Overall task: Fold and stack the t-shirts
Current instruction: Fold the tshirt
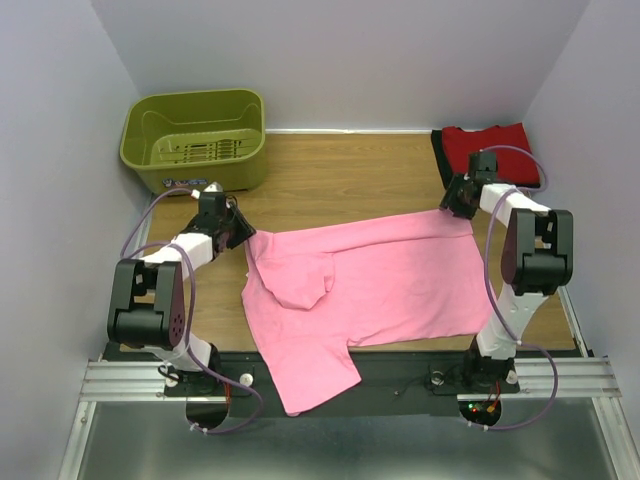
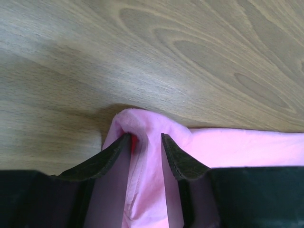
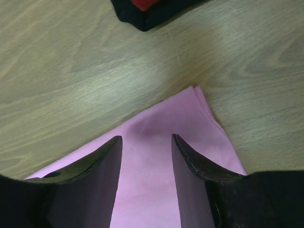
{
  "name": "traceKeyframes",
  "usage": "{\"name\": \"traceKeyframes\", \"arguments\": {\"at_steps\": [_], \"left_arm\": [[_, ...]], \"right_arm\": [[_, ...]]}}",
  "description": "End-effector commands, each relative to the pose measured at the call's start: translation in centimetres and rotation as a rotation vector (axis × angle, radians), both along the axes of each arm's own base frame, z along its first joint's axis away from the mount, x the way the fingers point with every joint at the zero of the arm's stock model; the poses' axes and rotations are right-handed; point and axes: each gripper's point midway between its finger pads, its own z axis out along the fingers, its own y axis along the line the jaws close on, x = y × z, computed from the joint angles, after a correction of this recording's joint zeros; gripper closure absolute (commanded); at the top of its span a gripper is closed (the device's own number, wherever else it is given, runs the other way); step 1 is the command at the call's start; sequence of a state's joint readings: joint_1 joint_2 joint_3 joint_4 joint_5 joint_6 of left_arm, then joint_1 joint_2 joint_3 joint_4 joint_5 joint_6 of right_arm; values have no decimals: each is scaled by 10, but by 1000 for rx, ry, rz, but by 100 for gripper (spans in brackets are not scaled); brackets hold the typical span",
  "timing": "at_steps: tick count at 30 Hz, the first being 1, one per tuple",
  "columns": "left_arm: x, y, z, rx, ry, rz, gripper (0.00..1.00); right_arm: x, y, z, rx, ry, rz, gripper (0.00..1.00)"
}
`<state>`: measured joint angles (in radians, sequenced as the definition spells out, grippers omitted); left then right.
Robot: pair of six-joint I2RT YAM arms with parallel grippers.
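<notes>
Pink cloth t-shirt (image 1: 400, 280) lies spread on the wooden table (image 1: 340, 180), with one part hanging over the near edge. The left fingers (image 2: 104, 159) sit on each side of a bunched fold at its left edge. It is not clear if they squeeze it. The right fingers (image 3: 95, 161) stand apart over its far right corner, gripping nothing. A folded red cloth t-shirt (image 1: 495, 145) rests on a black one (image 1: 440, 155) at the far right.
</notes>
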<state>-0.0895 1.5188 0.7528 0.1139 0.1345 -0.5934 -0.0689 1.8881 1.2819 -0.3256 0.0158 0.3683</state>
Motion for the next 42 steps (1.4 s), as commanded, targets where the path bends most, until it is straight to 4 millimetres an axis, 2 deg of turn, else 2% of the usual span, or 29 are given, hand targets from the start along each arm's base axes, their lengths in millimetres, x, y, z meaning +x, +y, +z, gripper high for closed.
{"name": "traceKeyframes", "arguments": {"at_steps": [1,5,9,15,21,22,25,26,27,30,34,38,40,41,42], "left_arm": [[12,5,8,30,-16,0,62],[11,9,0,50,4,14,73],[11,21,-6,97,16,60,100],[12,59,4,127,-1,195,100],[25,54,27,84,-56,191,100],[27,54,39,77,-88,196,100],[30,54,56,64,-145,206,100],[31,55,55,71,-147,204,100],[35,49,42,70,-113,154,100],[42,40,25,43,-75,113,100],[59,42,9,61,-54,103,98],[77,39,20,86,-87,70,90],[78,35,26,90,-100,52,84],[77,32,34,89,-118,42,75],[76,30,38,88,-128,38,71]], "right_arm": [[18,-16,2,-25,-49,-26,48],[16,-25,-12,-16,-28,-50,49],[9,-41,-32,-2,10,-101,49],[-14,-72,-48,36,53,-220,50],[-30,-88,-46,51,56,-287,50],[-31,-89,-44,56,53,-293,50],[-31,-94,-41,50,45,-300,50],[-30,-93,-42,55,46,-297,50],[-25,-92,-44,64,45,-285,50],[-22,-82,-42,118,33,-257,50],[-21,-81,-35,125,16,-259,49],[-18,-76,-18,140,-22,-235,49],[-15,-70,-9,162,-44,-198,49],[-13,-64,2,191,-69,-172,49],[-12,-59,7,209,-80,-159,49]]}}
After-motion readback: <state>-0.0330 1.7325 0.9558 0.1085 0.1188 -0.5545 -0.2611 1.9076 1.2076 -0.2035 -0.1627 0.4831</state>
